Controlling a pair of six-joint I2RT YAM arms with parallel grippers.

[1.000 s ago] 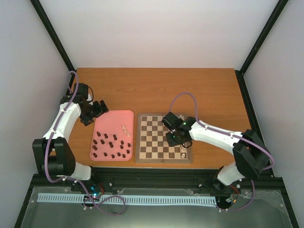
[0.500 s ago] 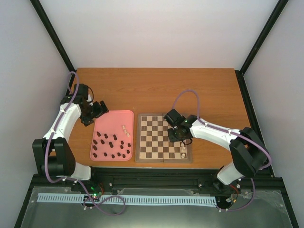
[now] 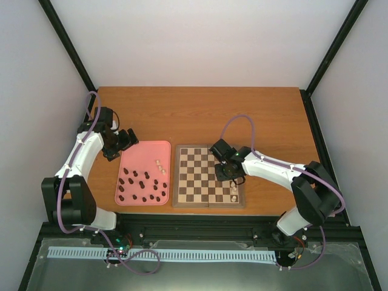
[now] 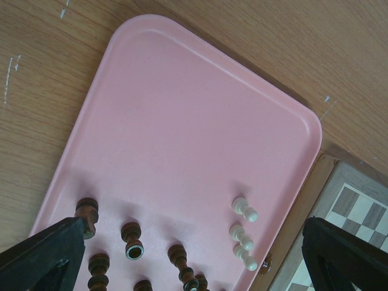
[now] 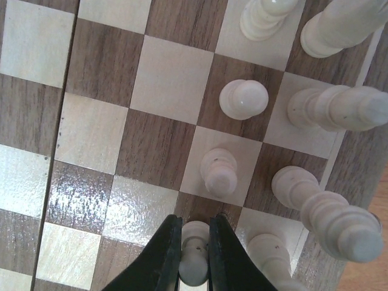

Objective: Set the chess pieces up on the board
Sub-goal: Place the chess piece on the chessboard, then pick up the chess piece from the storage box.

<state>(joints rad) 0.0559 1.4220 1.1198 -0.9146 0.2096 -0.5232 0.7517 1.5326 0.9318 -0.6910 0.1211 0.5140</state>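
Since a two-column cream cluster stands along the board's right side, I judge the cream setup well along; the right gripper has its jaws clamped on one more cream piece at that cluster's edge. The pink tray beside the board holds three spare cream pieces and the dark pieces, none of them on the board yet. The left gripper hovers at the tray's far left corner, jaws wide apart.

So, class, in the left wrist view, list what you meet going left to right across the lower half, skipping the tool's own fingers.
dark chess pieces → cream chess pieces → board
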